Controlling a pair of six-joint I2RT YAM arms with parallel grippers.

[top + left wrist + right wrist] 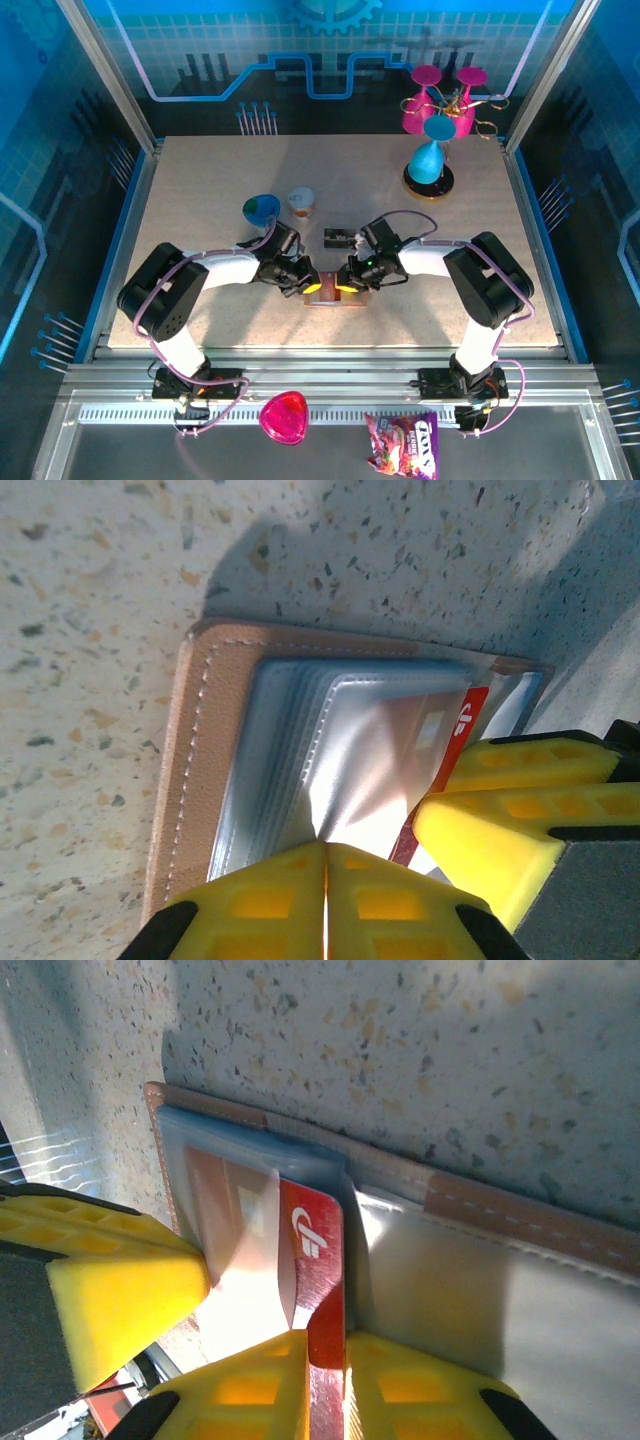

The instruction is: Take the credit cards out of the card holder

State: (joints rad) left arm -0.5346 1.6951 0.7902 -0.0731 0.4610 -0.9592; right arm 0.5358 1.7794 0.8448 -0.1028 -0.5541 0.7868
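The tan card holder lies open on the table, its clear sleeves fanned out. My left gripper is shut, pinching the edge of one clear sleeve. It sits on the holder's left side in the top view. A red credit card with a white logo sticks out of a sleeve. My right gripper is closing on that card's edge, right beside the left gripper. The holder is mostly hidden under both grippers in the top view.
A small dark card-like piece lies just behind the grippers. A blue bowl and a small cup stand at back left. A blue cone on a stand and pink glasses are at back right.
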